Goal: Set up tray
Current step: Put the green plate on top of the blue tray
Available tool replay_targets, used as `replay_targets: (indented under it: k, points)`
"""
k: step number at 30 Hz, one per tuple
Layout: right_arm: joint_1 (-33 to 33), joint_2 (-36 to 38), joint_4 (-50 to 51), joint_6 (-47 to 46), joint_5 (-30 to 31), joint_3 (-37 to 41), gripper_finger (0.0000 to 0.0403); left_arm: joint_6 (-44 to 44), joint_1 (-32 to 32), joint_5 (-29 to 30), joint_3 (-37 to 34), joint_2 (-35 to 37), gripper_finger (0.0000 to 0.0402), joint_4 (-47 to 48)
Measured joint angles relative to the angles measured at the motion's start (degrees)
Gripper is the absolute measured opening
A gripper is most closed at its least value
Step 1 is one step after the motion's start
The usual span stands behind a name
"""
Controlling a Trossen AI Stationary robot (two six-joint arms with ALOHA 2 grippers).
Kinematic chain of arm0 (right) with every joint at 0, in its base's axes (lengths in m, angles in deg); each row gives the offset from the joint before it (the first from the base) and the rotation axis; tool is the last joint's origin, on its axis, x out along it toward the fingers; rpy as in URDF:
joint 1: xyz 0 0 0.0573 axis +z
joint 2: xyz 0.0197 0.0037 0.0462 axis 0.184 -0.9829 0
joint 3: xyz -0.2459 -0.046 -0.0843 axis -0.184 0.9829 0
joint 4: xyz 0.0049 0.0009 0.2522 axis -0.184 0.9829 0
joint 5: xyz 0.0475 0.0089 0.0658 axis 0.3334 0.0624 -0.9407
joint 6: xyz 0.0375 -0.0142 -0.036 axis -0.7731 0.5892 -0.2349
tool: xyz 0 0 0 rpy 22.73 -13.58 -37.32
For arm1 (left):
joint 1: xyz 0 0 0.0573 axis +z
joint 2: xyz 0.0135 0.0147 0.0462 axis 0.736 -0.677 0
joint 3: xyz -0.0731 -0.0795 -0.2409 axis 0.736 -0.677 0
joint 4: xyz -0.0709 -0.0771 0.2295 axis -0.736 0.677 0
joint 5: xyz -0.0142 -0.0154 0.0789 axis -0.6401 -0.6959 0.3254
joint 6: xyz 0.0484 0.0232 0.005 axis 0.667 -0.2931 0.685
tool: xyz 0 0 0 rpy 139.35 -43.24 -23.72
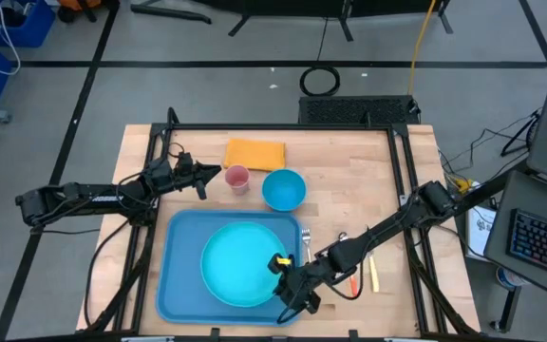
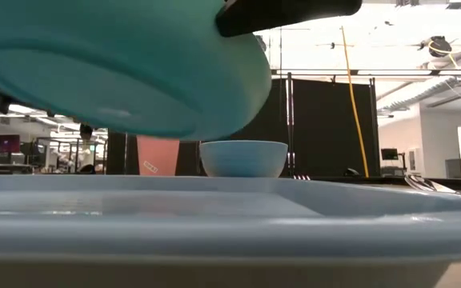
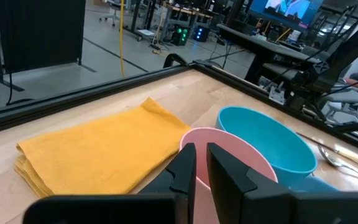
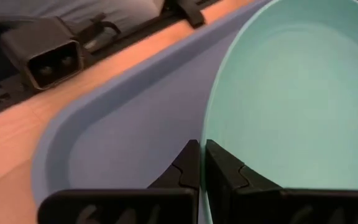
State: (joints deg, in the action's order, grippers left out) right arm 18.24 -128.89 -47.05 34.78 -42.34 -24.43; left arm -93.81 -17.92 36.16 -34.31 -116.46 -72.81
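The light-blue tray point(image 1: 180, 275) lies at the table's near middle. A round teal plate point(image 1: 240, 264) hangs tilted above it, its underside point(image 2: 126, 72) facing the low view. My right gripper point(image 1: 288, 285) is shut on the plate's near right edge. My left gripper point(image 1: 215, 174) is at the far left, slightly open and empty beside a pink cup point(image 1: 237, 178) that stands upright on the wood. Beside the cup stands a blue bowl point(image 1: 283, 188), and behind it lies a folded yellow napkin point(image 1: 254, 152). My left gripper has nothing between its two fingers, which are at the pink cup's left side. The fingers come in nearly level from the table's left. The cup stands upright on the table. My right gripper pinches the teal plate's rim point(image 4: 207, 134) between its two fingers, which are almost together. The fingers slant down from the table's right. The plate is tilted and lifted over the tray floor point(image 4: 123, 130); whether its far edge touches the tray I cannot tell.
A fork point(image 1: 307, 242), a spoon point(image 1: 342, 237) and two more orange and yellow utensils point(image 1: 364, 277) lie on the wood right of the tray. A black frame rail point(image 4: 48, 56) runs along the table's near edge. Bare wood lies at the far right.
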Motion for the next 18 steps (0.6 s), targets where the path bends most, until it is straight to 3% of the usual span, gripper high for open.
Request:
replay_targets:
  k: [18]
  points:
    - [-5.0,-2.7,0.1,1.4,-11.8,-1.3,0.0,0.0,0.0,0.0,0.0,0.0,0.0042,0.0]
